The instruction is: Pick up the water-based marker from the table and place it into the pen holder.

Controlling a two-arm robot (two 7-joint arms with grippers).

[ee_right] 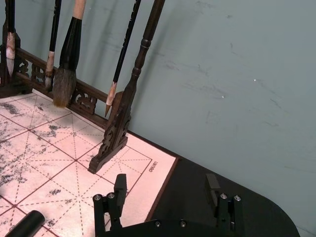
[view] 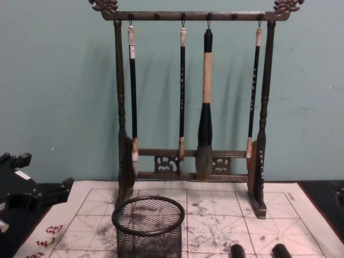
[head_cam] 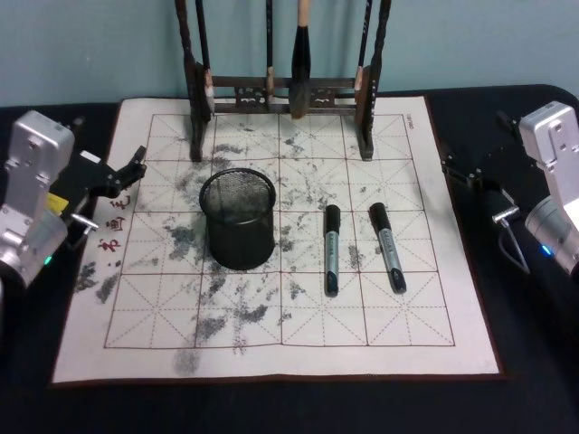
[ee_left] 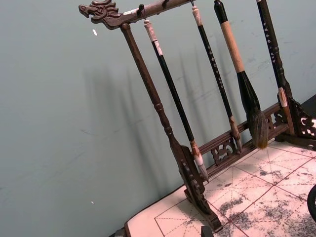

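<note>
The pen holder [head_cam: 238, 221], a round black mesh cup, stands upright left of centre on the ink-stained mat; I see it from the side in the chest view [view: 149, 228]. Two water-based markers with black caps and grey barrels lie side by side to its right, one [head_cam: 331, 250] nearer the cup and one [head_cam: 387, 247] farther out. I cannot tell them apart. My left gripper [head_cam: 136, 165] hovers open at the mat's left edge. My right gripper [head_cam: 455, 170] hovers open at the mat's right edge, with nothing between its fingers [ee_right: 118, 190].
A tall dark wooden rack [head_cam: 280, 90] hung with several calligraphy brushes stands at the back of the mat [head_cam: 407, 344], in front of a teal wall. Black tabletop [head_cam: 534, 362] surrounds the mat. The mat's front edge is clear of objects.
</note>
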